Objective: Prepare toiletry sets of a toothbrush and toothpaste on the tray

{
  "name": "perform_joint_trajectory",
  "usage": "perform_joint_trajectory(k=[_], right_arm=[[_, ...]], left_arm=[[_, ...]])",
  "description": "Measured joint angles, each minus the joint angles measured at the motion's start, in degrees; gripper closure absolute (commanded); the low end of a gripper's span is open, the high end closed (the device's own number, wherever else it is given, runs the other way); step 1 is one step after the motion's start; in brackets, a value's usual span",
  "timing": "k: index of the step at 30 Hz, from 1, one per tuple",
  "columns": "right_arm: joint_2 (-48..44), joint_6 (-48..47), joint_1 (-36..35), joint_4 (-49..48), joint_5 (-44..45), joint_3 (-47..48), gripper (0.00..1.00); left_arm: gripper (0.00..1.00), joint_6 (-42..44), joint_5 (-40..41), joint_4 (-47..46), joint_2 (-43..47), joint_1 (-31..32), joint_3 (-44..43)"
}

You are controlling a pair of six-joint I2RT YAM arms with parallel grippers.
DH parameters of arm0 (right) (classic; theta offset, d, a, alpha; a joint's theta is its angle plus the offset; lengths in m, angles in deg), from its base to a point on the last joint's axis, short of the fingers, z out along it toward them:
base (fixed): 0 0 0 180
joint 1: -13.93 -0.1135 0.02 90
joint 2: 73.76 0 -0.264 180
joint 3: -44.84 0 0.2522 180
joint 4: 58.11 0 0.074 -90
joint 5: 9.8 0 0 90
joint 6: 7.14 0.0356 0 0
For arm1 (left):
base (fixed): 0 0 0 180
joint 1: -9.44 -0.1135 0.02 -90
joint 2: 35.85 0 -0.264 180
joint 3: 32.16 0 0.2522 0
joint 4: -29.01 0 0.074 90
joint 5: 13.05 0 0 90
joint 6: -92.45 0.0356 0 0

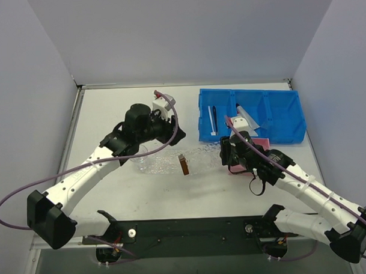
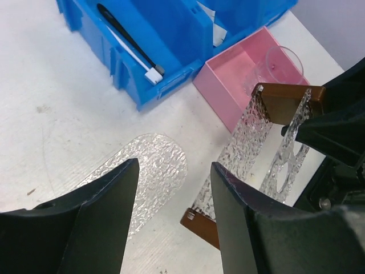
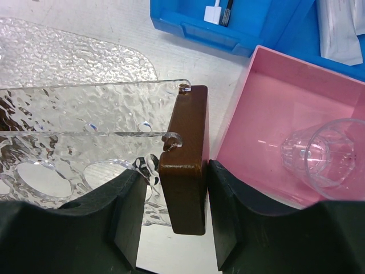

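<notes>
My left gripper (image 2: pixel 174 177), fingers apart and empty, hangs above a rounded end of the clear tray (image 2: pixel 154 171), which lies flat on the table (image 2: pixel 51 114). My right gripper (image 3: pixel 174 194) is clamped on a brown block (image 3: pixel 183 142) of a clear rack (image 3: pixel 85 125). The toothbrushes (image 2: pixel 128 40) and toothpaste (image 1: pixel 246 117) lie in the blue bin (image 1: pixel 284 118).

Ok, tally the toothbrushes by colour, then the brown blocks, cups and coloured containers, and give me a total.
Black toothbrush: 1
White toothbrush: 1
Brown blocks: 2
Clear cups: 2
Blue bin: 1
Pink box: 1
Total: 8
</notes>
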Motion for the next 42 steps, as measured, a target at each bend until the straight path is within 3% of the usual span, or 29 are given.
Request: perform_joint_trajectory(k=[5, 8, 16, 21, 33, 36, 40, 41, 42], right_arm=[[1.68, 3.45, 0.00, -2.29, 0.81, -0.09, 1.00], [3.74, 5.40, 0.00, -4.24, 0.87, -0.48, 1.00], [4.70, 9.11, -0.11, -8.11, 0.96, -2.67, 1.00], [4.81, 9.97, -0.44, -9.49, 1.57, -2.71, 1.00], [5.18, 10.67, -2.27, -10.69, 2.89, -3.61, 1.00], [5.44, 10.97, -2.78, -10.99, 3.32, -3.61, 1.00], [5.51, 11.43, -3.21, -11.10, 4.37, -3.61, 1.00], [5.51, 11.63, -3.39, -11.13, 4.39, -3.61, 1.00], [5.57, 11.82, -3.58, -11.08, 4.74, -3.61, 1.00]], left_arm=[[0.35, -5.25, 18.16, 0.13, 5.70, 10.43, 4.26], [0.35, -8.13, 25.16, 1.27, 6.75, 16.52, 5.62], [0.32, -13.88, 42.01, 6.05, 6.80, 20.24, 7.06], [0.30, -17.09, 45.97, 6.73, 7.39, 22.49, 9.18], [0.31, -22.34, 46.69, 5.77, 6.47, 22.53, 11.93], [0.37, -22.77, 46.97, 5.57, 5.53, 22.53, 11.93], [0.55, -23.37, 47.69, 5.64, 4.72, 22.53, 11.93], [0.66, -23.39, 48.13, 5.62, 4.46, 22.53, 11.93], [0.70, -23.54, 48.24, 5.70, 4.26, 22.53, 11.93]])
